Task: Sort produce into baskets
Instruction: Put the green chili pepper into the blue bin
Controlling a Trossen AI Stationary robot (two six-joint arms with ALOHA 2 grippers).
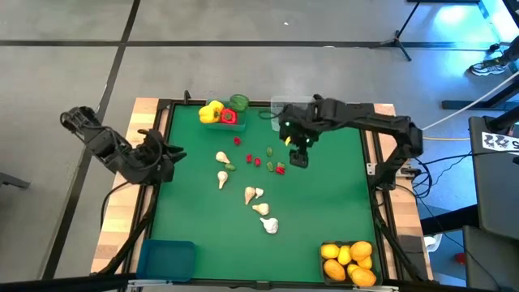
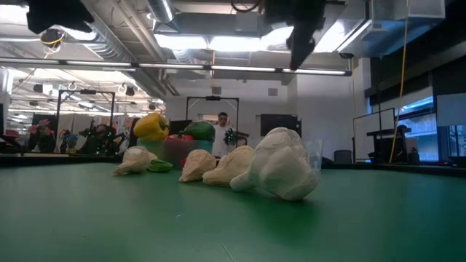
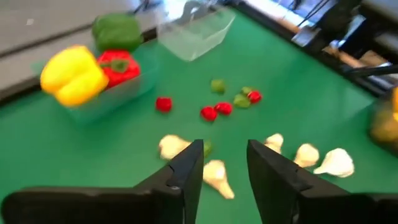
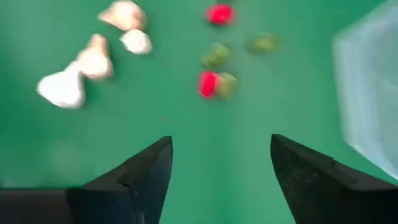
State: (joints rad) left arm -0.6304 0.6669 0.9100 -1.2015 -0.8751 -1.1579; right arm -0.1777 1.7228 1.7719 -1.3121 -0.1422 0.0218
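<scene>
Orange citrus (image 1: 349,261) already fills my near-right bin and peppers (image 1: 220,112) the far one, yet garlic (image 1: 258,208) and small red-green pieces (image 1: 268,161) remain mid-table beneath my right gripper (image 1: 298,158), fingers apart, empty; left gripper (image 1: 166,154) waits at the left edge.

The setting was a robotics laboratory within a large open industrial hall. The low view showed exposed ceiling ducts (image 2: 109,36) and long strip lights (image 2: 218,67) overhead, with dark frames, monitors and benches ranged across the background and a person (image 2: 222,127) standing far behind the table. The high view showed a polished grey concrete floor (image 1: 243,65) marked with dark seams, a tripod foot (image 1: 397,40), loose cables (image 1: 454,158) trailing beside the wooden-edged, green-surfaced work table (image 1: 332,195), and a dark equipment stand (image 1: 495,186) bearing a printed white label (image 1: 499,142).
</scene>
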